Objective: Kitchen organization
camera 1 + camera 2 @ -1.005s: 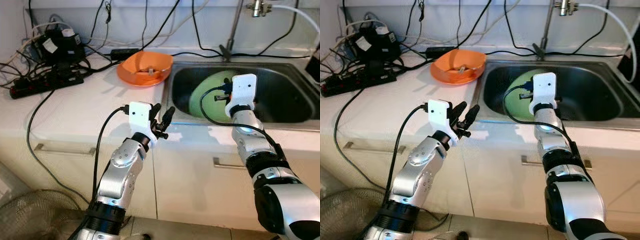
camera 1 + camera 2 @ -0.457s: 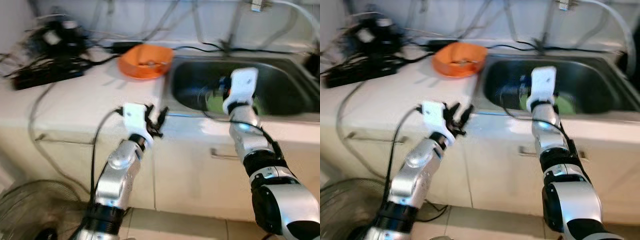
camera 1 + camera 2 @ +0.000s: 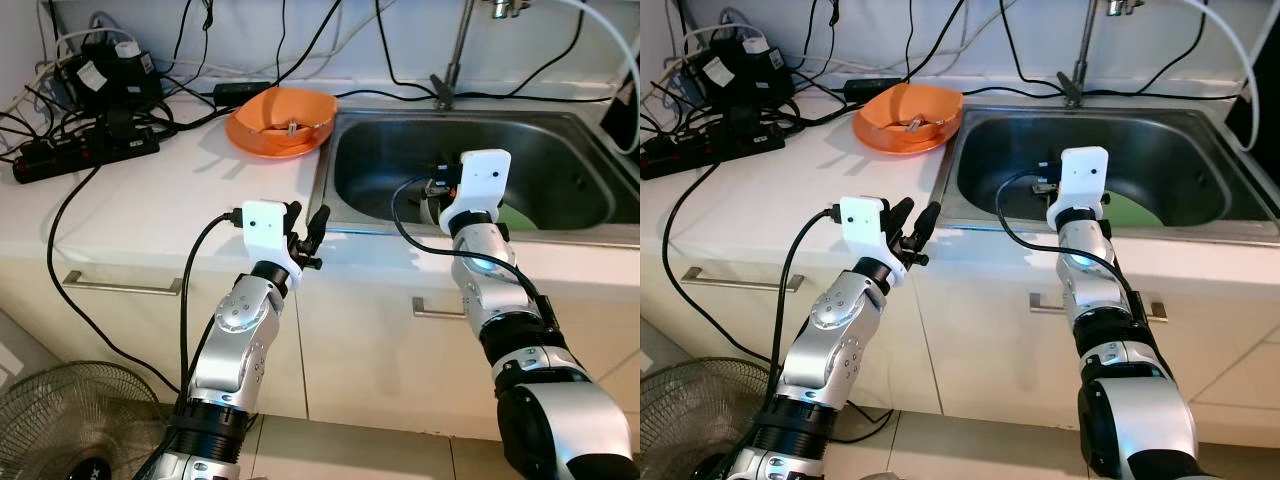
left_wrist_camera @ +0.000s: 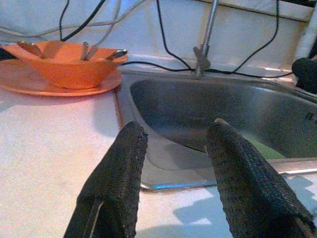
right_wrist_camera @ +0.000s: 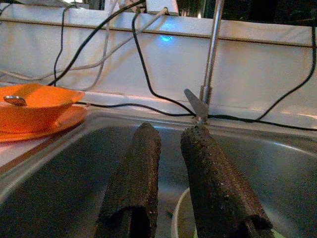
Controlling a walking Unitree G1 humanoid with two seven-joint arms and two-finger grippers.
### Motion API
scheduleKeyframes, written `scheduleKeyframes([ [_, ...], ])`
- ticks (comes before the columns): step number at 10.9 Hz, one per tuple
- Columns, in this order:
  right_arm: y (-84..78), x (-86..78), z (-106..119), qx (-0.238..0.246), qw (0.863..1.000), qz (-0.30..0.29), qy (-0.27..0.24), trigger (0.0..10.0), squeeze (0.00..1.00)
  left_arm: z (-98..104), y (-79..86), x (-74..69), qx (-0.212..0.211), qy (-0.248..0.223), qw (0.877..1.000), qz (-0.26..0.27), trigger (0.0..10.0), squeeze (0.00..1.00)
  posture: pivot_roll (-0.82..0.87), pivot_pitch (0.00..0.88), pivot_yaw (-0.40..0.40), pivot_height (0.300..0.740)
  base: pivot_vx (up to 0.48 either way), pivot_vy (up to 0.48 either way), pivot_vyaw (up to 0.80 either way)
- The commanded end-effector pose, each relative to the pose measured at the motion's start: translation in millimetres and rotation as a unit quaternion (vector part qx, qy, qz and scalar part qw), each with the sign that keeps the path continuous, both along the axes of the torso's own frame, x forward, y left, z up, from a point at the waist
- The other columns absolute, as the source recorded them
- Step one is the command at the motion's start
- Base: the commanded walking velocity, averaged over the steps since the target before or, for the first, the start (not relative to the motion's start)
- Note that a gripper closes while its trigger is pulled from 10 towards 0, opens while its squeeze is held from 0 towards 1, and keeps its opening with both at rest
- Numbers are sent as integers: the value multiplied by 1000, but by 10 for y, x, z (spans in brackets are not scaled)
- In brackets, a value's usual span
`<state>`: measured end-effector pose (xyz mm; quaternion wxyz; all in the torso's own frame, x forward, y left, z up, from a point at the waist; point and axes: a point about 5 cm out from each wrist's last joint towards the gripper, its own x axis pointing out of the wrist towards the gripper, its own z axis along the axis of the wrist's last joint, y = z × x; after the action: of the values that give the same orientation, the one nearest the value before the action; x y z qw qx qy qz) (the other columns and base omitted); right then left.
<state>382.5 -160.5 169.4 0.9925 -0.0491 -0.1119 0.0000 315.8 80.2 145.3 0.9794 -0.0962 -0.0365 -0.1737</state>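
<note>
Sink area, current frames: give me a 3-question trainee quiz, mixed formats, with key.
1. True or false: the orange bowl sits inside the sink.
2. Multiple choice: the green plate lies
A. on the counter
B. in the sink
C. on the floor
3. Fill in: the left gripper hovers over the counter edge with its fingers ____.

Key
1. False: it sits on an orange plate on the counter, left of the sink.
2. B, below the right gripper.
3. Open.
</note>
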Motion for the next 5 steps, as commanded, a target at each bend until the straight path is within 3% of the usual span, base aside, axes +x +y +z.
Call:
scheduleKeyframes([
  [1, 19, -15, -3, 6, 1000, 5, -1, 10000, 0, -3, 32, 30, 2, 0, 1000, 14, 10000, 0, 92, 0, 64, 740, 0, 0, 0],
  [5, 136, -107, -28, 37, 999, 30, -24, 10000, 0, 2, 150, 89, 29, -18, 998, 54, 10000, 0, 84, 0, 69, 740, 0, 0, 0],
])
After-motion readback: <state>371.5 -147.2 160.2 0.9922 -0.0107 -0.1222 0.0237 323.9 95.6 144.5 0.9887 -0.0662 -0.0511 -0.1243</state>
